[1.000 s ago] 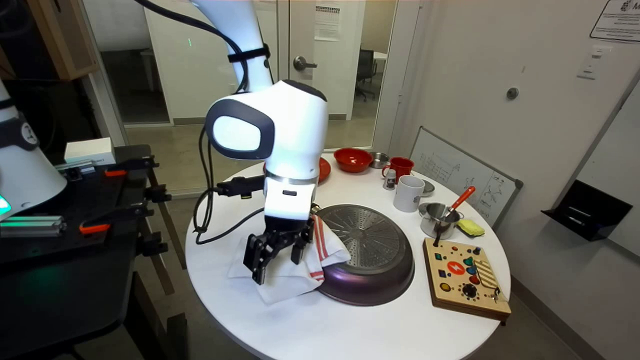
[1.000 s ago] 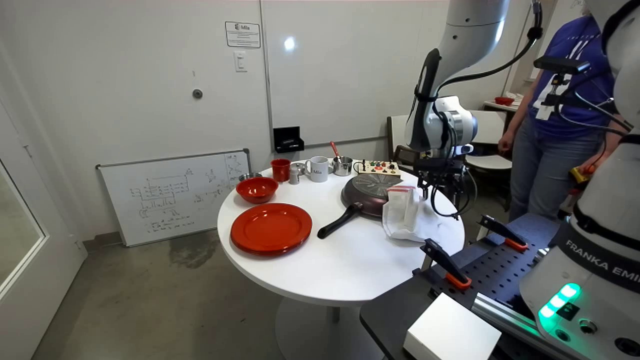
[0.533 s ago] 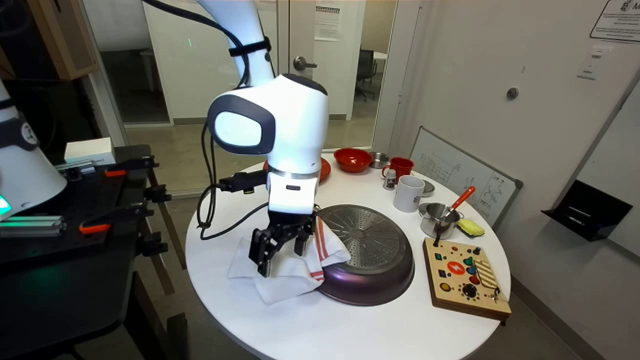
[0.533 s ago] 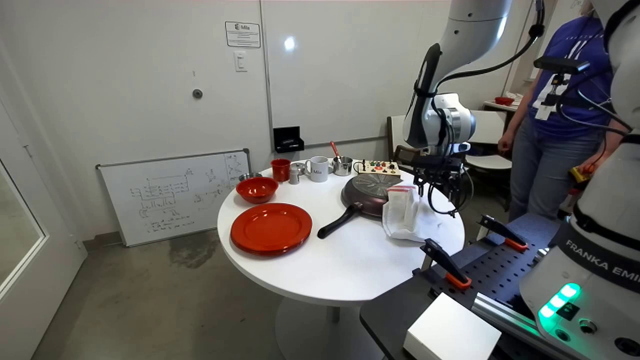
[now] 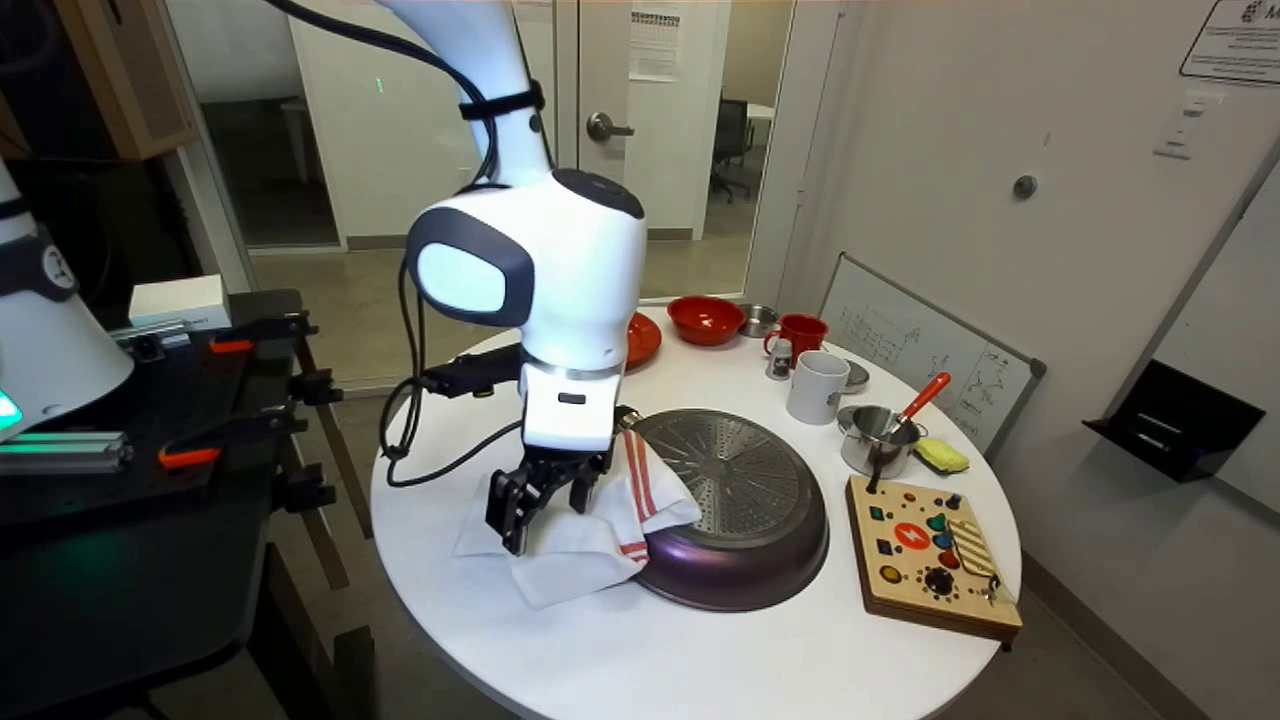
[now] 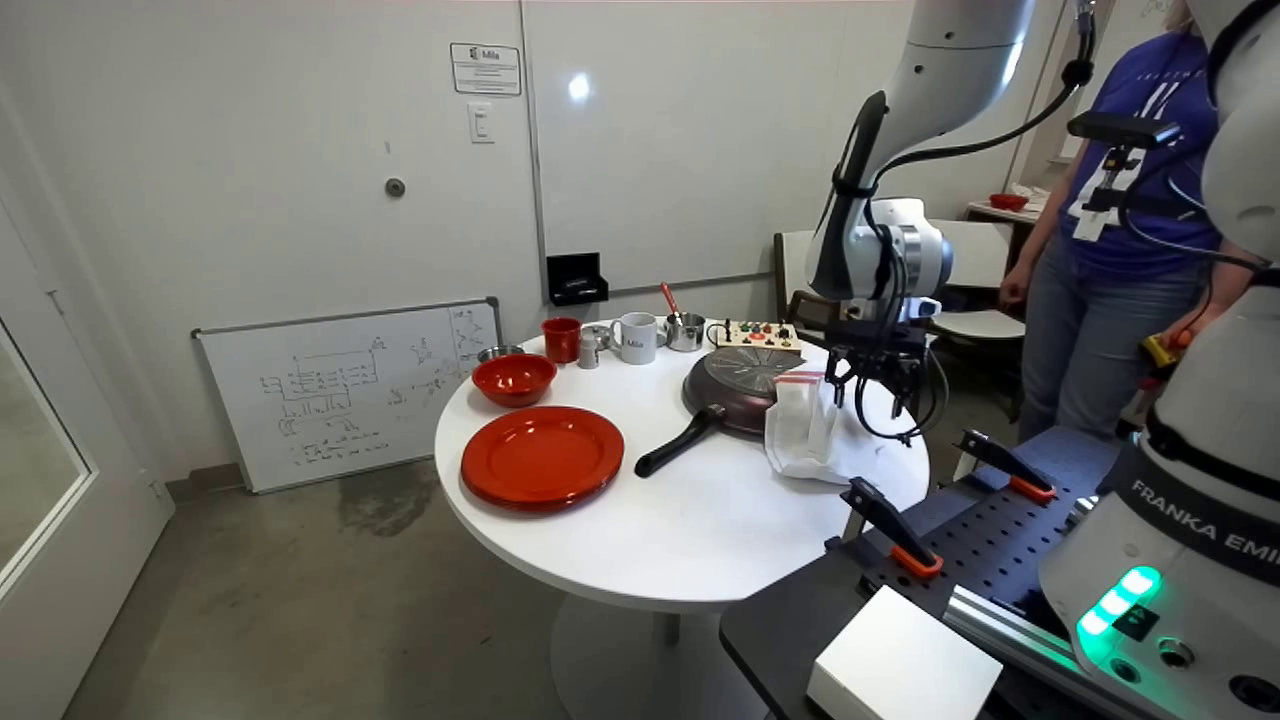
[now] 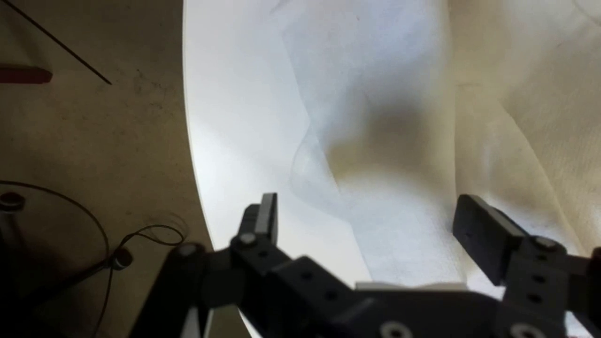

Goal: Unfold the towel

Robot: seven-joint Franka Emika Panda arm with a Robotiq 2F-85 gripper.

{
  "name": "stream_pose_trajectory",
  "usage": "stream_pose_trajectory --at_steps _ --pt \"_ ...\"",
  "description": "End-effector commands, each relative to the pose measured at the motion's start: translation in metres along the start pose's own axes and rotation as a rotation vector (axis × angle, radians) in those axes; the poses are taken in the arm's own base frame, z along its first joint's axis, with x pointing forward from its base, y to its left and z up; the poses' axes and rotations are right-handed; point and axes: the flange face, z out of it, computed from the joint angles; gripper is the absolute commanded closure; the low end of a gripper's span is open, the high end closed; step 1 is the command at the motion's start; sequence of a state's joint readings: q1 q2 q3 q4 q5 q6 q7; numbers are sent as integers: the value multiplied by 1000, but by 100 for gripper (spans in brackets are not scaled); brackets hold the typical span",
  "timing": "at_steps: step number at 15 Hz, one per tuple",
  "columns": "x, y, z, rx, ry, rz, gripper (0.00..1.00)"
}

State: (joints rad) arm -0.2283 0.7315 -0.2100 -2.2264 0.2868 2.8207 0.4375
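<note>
Pale walls (image 6: 260,180) are enclosing the workspace, and a round white table (image 5: 700,660) is standing inside it. Against the wall, a framed whiteboard (image 6: 350,390) is leaning and displaying handwritten marks. In an exterior view, a black bench (image 5: 120,590) is standing left of the table and carrying the arm's base (image 5: 50,340).

The white towel (image 5: 597,560) with red stripes is lying loosely folded on the table. In an exterior view it is lying left of the upturned dark pan (image 5: 735,500), with its striped part overlapping the pan.

The gripper (image 5: 547,525) is hanging above the towel. Its jaws are standing wide apart and are gripping nothing. In the wrist view, the left finger (image 7: 267,218) is showing against bare tabletop, and the right finger (image 7: 483,239) is showing against cloth.

In an exterior view, a white mug (image 5: 818,387), a red mug (image 5: 800,335) and a small shaker (image 5: 779,360) are standing beyond the pan, toward the far right. A steel pot (image 5: 860,455) is containing a red-handled utensil (image 5: 922,396); a yellow sponge (image 5: 941,456) is lying just beside it. A wooden control panel (image 5: 915,570) is lying right of the pan. A red bowl (image 5: 706,320) is standing at the far edge.

In an exterior view, red plates (image 6: 542,455) are lying at the near left of the table, and a person (image 6: 1130,250) is standing at the far right.
</note>
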Motion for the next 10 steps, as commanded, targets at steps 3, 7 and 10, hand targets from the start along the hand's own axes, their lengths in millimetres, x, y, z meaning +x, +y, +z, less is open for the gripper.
stream_pose_trajectory --at_steps 3,7,10 --pt "-9 -2 11 52 -56 -44 51" --pt "-13 -3 18 59 -77 -66 83" --pt "-14 -3 18 41 -90 -80 96"
